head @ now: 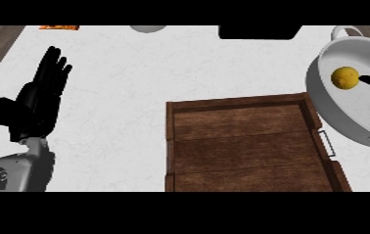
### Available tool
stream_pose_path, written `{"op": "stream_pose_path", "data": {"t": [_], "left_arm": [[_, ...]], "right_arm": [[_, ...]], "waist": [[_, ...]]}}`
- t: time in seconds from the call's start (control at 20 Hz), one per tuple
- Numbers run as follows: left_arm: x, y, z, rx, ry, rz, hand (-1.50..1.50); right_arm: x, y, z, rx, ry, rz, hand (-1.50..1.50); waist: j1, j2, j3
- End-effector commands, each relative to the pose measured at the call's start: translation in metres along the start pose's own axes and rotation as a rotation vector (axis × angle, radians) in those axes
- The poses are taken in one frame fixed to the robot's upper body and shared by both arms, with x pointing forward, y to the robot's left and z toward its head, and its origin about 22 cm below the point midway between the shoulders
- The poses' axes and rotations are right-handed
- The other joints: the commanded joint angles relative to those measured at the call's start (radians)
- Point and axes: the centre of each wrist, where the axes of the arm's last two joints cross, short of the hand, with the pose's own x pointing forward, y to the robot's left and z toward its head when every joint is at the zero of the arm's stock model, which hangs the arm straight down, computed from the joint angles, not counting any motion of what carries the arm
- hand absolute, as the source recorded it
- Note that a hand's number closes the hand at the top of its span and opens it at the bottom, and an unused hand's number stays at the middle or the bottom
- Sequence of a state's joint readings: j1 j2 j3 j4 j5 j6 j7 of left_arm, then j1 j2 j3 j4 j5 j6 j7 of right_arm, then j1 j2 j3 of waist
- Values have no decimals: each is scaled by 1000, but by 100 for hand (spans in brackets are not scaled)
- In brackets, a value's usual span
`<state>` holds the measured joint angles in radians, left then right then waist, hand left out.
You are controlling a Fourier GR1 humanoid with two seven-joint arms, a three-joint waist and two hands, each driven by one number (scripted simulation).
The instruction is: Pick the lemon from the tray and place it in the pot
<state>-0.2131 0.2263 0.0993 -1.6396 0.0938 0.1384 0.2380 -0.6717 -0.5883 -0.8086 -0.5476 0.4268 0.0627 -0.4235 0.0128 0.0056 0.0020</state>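
The yellow lemon [345,77] lies inside the pale grey pot [315,79] at the right edge of the head view. A small black part of my right hand [365,79] shows at the frame's right border, right beside the lemon; the rest of that hand is out of view. The brown wooden tray [245,145] sits low in the middle with nothing on it. My left hand [39,98] rests open at the far left, fingers pointing up, well away from the tray and the pot.
The tray has a metal handle [327,142] on its right side, close to the pot's wall. Along the counter's far edge are an orange item [59,27], a grey round object [148,28] and a black object [260,32].
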Motion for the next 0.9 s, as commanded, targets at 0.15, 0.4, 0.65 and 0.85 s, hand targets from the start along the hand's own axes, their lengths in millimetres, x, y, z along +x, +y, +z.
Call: {"op": "stream_pose_path", "data": {"t": [0.15,0.4,0.65,0.85], "left_arm": [[-3,1,-6,14,3,-5,0],[2,-13,6,-26,-4,6,0],[3,-8,-5,3,-8,-7,0],[-1,9,-8,20,-13,4,0]], "right_arm": [[-14,-81,16,-37,-8,-113,-150],[-17,-110,22,-34,8,-113,-150],[-18,-161,42,10,-5,-122,-150],[-33,-171,62,18,-7,-110,-150]], "waist": [[-8,-1,0],[5,1,0],[-1,1,1],[-3,1,1]]}}
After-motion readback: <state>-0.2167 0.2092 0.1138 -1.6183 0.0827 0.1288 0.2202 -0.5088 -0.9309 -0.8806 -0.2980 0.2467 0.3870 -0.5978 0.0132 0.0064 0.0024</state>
